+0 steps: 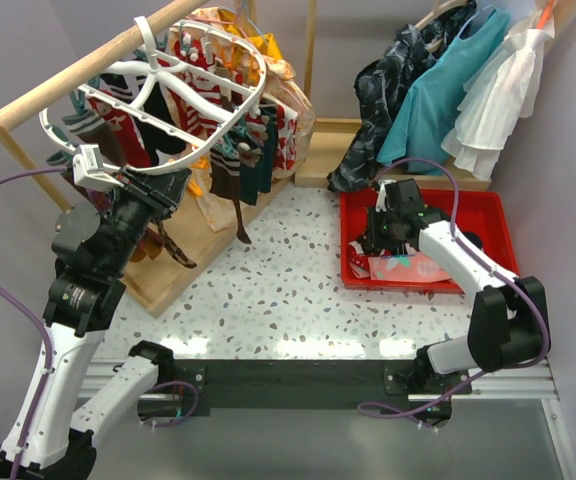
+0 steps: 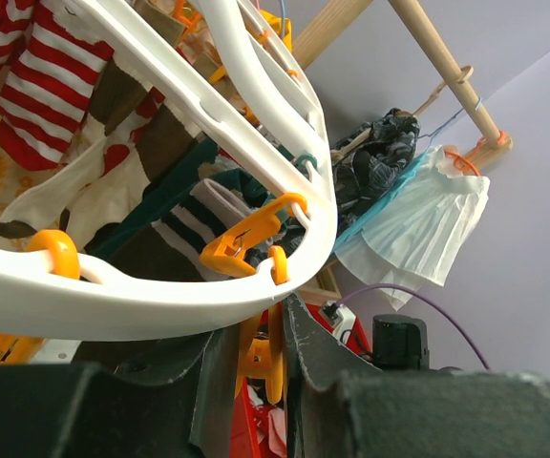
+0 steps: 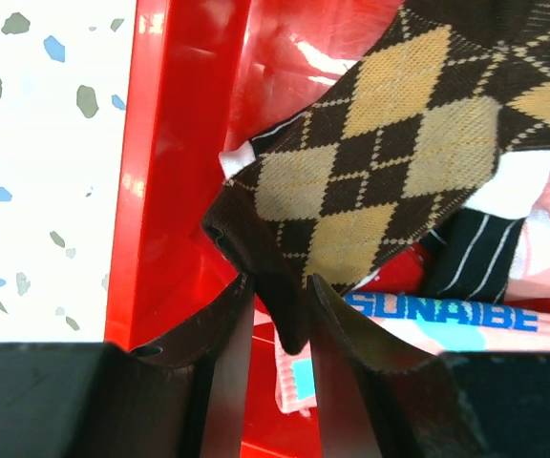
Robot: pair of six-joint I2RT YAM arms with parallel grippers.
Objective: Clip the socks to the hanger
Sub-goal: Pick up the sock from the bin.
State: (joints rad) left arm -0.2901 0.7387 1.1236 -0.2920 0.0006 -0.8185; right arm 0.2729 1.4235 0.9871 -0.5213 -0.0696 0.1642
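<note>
The white oval hanger (image 1: 168,80) hangs from the rail at the upper left, with several socks (image 1: 248,160) clipped under it. A red-white striped sock (image 2: 36,86) shows up close beneath its rim (image 2: 160,305). My left gripper (image 2: 265,329) is raised to the hanger's near rim and shut on an orange clip (image 2: 261,358). My right gripper (image 3: 280,286) is down in the red tray (image 3: 175,143), at its left wall. Its fingers are part open around the dark cuff of a brown argyle sock (image 3: 390,143). From above, the right gripper (image 1: 378,240) sits at the tray's left end.
A wooden rail (image 1: 78,75) slants across the upper left, its wooden base (image 1: 188,260) resting on the table. Teal and white dresses (image 1: 448,90) hang behind the red tray (image 1: 488,215). A pink lettered sock (image 3: 447,315) and a black pinstriped one (image 3: 471,253) also lie in the tray.
</note>
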